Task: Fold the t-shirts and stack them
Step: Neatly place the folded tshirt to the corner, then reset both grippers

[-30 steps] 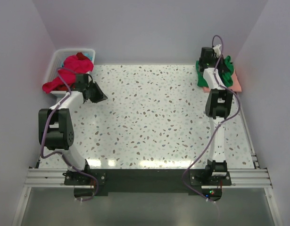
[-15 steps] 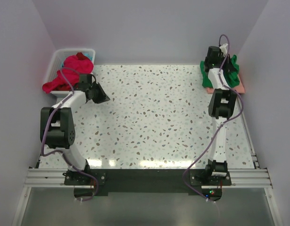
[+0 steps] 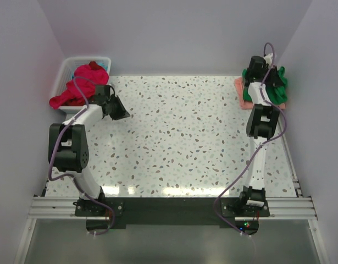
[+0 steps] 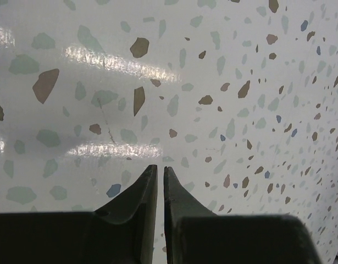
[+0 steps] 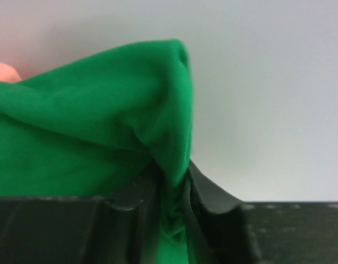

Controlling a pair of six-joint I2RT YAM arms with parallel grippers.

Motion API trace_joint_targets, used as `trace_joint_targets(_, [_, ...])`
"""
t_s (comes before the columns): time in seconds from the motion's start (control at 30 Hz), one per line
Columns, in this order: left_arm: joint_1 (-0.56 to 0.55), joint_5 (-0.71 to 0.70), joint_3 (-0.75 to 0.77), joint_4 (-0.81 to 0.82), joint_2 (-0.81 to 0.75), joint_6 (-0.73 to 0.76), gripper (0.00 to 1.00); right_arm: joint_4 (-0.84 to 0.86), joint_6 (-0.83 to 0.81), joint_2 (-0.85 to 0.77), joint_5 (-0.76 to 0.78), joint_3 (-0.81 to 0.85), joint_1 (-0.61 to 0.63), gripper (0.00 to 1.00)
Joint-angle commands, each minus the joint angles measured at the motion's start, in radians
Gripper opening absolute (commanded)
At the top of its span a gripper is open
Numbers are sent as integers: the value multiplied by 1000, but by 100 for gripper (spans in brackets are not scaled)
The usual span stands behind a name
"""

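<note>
Pinching green t-shirt (image 5: 92, 132), right claw (image 5: 172, 171); left claw (image 4: 160, 171) closed.

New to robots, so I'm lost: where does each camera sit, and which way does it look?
Top view: fixed above and behind, looking down on the speckled table; left arm and right arm show whole.
Left wrist: on the left arm, facing bare table; left tool nearly closed, empty.
Right wrist: on the right arm, facing a plain wall; right tool pinches the green t-shirt.
Shared: the green t-shirt in top and right wrist; the table in top and left wrist.
</note>
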Motion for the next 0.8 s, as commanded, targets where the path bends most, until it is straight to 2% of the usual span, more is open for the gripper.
trace_joint_targets(0.0, [-16,-18,48,-7,6,8,14,23,52,13,23,0,-5,54])
trace_joint_targets(0.1, [-24,-21,47,-8,10,8,14,-34,87,8,7,-3,-3,74])
trace_joint_targets(0.2, [-30,-23,42,-8,8,8,14,-60,107,1,0,3,-3,80])
trace_joint_targets(0.43, [-42,-28,30,2,-4,5,14,-66,124,-67,-28,-32,29,81])
trace_joint_targets(0.77, [-54,-54,-13,33,-67,12,14,-206,236,-151,-98,-75,214,81])
